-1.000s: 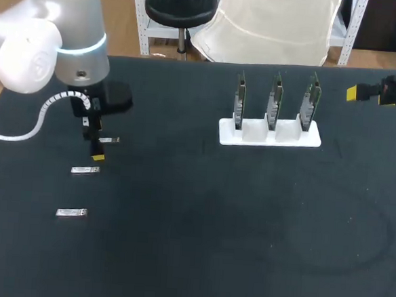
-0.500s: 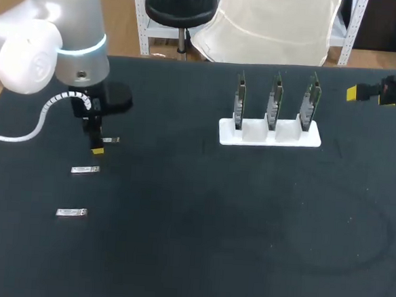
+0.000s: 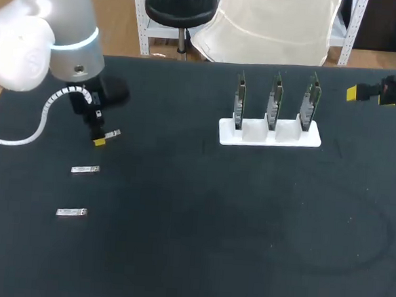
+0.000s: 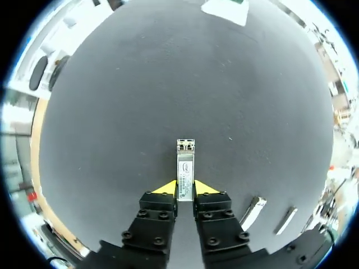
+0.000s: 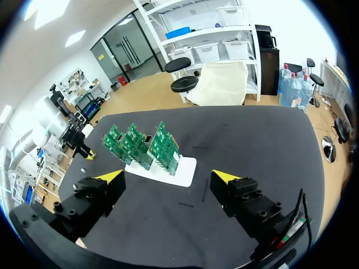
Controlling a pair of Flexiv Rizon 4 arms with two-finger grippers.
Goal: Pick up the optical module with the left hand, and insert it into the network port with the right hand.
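Observation:
A small silver optical module (image 4: 185, 165) sticks out forward from between the yellow tips of my left gripper (image 4: 185, 188), which is shut on its rear end. In the head view the left gripper (image 3: 100, 140) hangs over the table's left side, and the module (image 3: 112, 135) in it sits tilted, on the black mat. Three upright green network boards (image 3: 275, 103) stand in a white holder (image 3: 269, 136) at the back middle. My right gripper (image 3: 355, 93) hovers open at the far right edge, well apart from the boards (image 5: 143, 143) ahead of it (image 5: 168, 179).
Two more silver modules lie flat on the mat beside the left gripper, one (image 3: 85, 170) nearer to it, the other (image 3: 71, 212) toward the front; both show in the left wrist view (image 4: 252, 210) (image 4: 285, 220). The white holder (image 5: 182, 171) rests on the black mat (image 3: 213, 224).
My left gripper has shut on the rearmost module, drifting slightly back. The right arm has not moved.

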